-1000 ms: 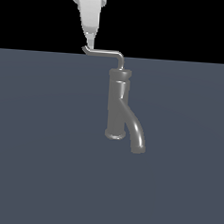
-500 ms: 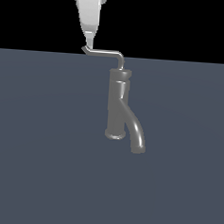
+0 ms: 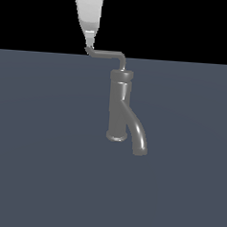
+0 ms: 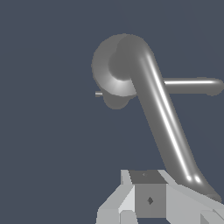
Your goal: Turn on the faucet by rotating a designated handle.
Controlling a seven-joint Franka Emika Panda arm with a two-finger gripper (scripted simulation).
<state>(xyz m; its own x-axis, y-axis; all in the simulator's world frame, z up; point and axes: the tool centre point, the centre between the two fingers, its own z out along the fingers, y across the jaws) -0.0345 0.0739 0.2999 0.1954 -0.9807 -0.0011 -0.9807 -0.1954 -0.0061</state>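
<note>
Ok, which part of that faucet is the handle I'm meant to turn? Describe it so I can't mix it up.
Find the grey faucet standing upright mid-scene in the exterior view. From its top collar a thin light-grey rod, the handle, runs sideways toward that view's left, ending under the gripper. It is far thinner than the thick spout, which curves downward.

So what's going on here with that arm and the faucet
A simulated robot arm is working on turning on a grey faucet. Its gripper has come down from above to the upturned tip of the thin handle, at the exterior view's left end. Whether the fingers actually clamp the tip cannot be told. The spout points down toward the exterior view's right.
</note>
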